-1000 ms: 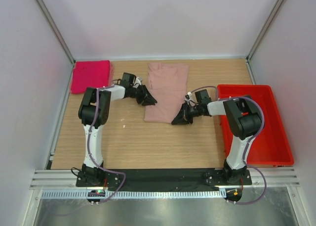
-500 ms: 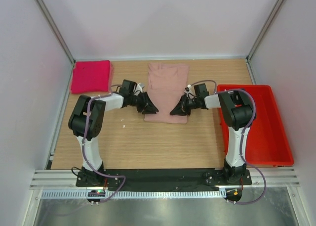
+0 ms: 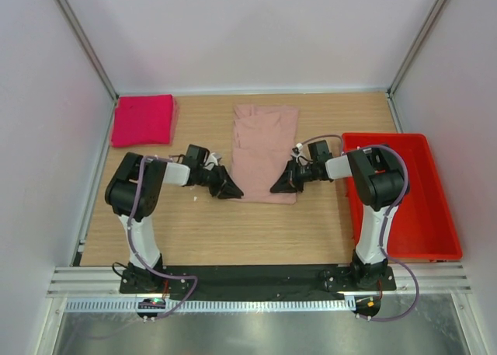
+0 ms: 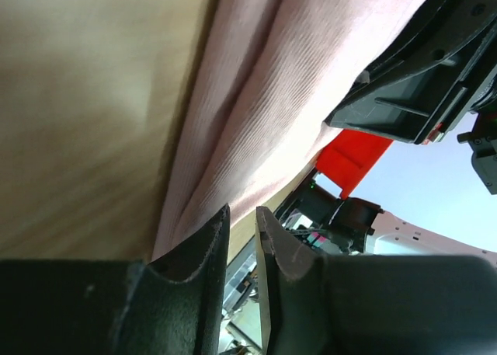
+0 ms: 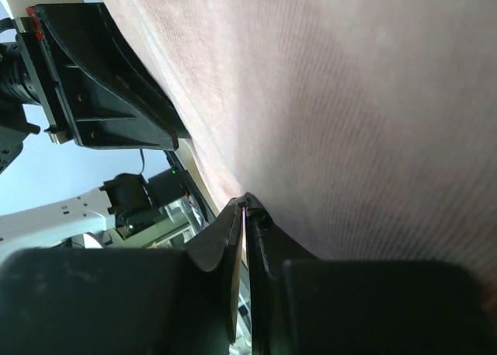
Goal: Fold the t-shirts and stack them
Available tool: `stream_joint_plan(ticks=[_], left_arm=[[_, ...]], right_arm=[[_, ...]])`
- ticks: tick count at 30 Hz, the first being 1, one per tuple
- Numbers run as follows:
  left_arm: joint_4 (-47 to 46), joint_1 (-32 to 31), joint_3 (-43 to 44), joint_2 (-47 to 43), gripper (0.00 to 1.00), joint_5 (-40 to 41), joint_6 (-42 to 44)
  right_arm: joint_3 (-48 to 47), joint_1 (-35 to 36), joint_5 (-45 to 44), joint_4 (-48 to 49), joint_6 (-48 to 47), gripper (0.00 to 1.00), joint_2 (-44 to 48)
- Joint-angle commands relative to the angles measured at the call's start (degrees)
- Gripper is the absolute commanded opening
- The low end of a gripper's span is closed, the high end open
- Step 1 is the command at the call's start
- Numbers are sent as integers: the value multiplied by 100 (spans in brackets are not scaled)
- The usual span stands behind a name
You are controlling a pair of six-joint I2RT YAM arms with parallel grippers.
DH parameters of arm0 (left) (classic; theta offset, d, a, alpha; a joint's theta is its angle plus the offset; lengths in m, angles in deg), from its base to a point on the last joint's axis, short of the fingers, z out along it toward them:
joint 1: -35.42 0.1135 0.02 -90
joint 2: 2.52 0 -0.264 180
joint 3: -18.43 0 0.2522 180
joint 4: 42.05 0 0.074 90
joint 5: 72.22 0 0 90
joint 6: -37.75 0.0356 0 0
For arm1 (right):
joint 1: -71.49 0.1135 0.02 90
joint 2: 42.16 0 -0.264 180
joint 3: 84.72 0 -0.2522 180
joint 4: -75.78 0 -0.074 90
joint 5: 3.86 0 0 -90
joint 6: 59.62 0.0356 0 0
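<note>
The pale pink t-shirt lies as a long folded strip in the middle of the table. The magenta t-shirt lies folded at the far left corner. My left gripper is low at the pale shirt's near left edge. In the left wrist view its jaws stand a narrow gap apart with nothing between them, and the cloth runs beside the left finger. My right gripper is at the near right edge. In the right wrist view it is shut, with the cloth meeting its tips.
A red plastic bin stands at the right, close behind my right arm; it also shows in the left wrist view. White walls close in the table at the left, back and right.
My left gripper moved toward the near edge along the pale shirt's side. The shirt slid nearer with it, its near edge now lower in view.
</note>
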Motion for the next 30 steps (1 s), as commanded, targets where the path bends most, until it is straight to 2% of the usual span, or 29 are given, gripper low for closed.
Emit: stream_joint_plan(ticks=[1,5,12,16,18,21,22,25,26,27,30], left_arm=[[616,0,-531,-218,23,685,-20],[651,-131,-1224,-823,25,896,-258],[642,-509,-2024,-1684,26,1230,-425],[642,-676,-2219,-2449,27,1266,-610],[835,-712,-2114,-2810,28,1292,-601],[1256,-712,-1562,-3285,34,1327,-312],[1345,-712,-1325,-3269,41,1284,-215],[1924,-703,-201,-2727,48,1231,443],[2134,-668,411,-2541,48,1187,593],[2145,-650,661,-2304,48,1143,794],[1917,-563,1523,-1425,39,801,1059]], right_arm=[[215,-7,-662,-995,-774,14,94],[206,2,-777,-1365,-1047,14,121],[838,160,-777,-1339,-977,15,559],[884,169,-777,-1602,-1082,17,937],[595,160,-882,-1899,-1135,18,1182],[-54,125,-1075,-2287,-1144,20,1316],[-231,117,-1119,-2366,-1127,21,1333],[-829,-15,-1190,-2543,-1013,24,1211],[-1092,-102,-1164,-2552,-969,23,1158],[-1207,-147,-1129,-2560,-960,23,1079],[-1603,-331,-1067,-2526,-890,22,684]])
